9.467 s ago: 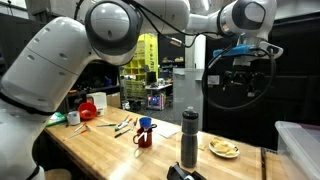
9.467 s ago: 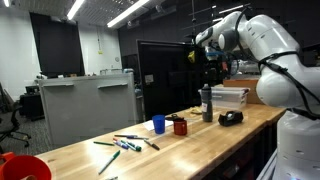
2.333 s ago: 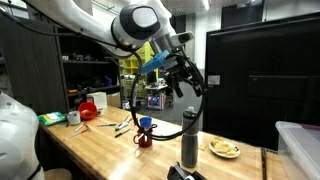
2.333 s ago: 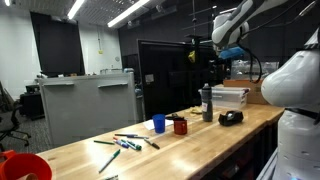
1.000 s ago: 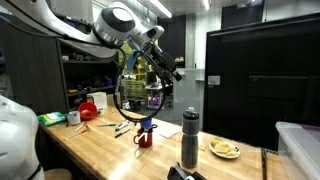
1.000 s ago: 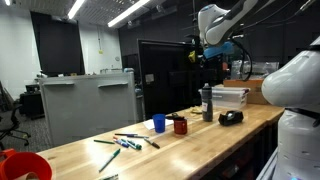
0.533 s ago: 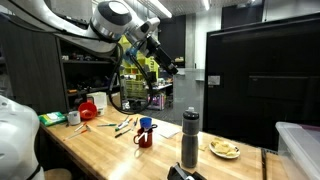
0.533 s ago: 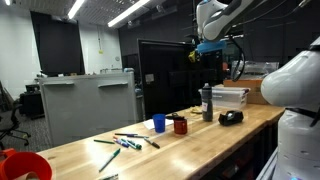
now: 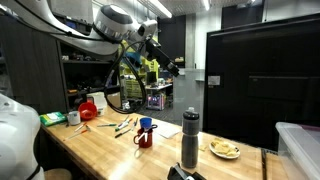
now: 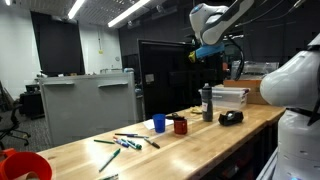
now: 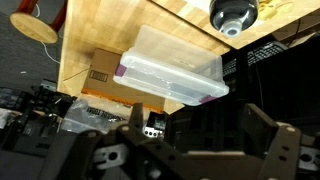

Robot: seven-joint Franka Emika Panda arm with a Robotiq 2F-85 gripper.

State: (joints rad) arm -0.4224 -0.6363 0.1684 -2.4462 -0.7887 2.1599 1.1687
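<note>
Dim workshop shelving and a black cabinet stand behind a long wooden bench [image 9: 105, 150]. Upright near one end of it is the dark bottle [image 9: 190, 133], the thing lying closest beneath the arm [image 9: 115, 20]. In both exterior views the bottle [image 10: 206, 103] has a clear plastic bin [image 10: 232, 97] near it. High above, well apart from everything, the fingers [image 11: 268, 135] are spread with nothing between them. The wrist view looks down past them onto the bottle's round cap [image 11: 232, 14] and the bin's lid. Outward from the bottle lie a plate of food [image 9: 224, 149] and a black dispenser [image 10: 231, 117]. Beyond those are a red mug [image 9: 144, 138] and a blue cup [image 9: 146, 123] side by side, with loose pens [image 10: 125, 142] farther along. By the look of it, the step in hand is free travel over the bench, with no grasp begun. A move on the bottle would call for lowering the wrist squarely over the cap. The spread fingers would have to go either side of the body, clear of the bin and plate. Tall and narrow, the bottle would likely tip if nudged off-centre.
</note>
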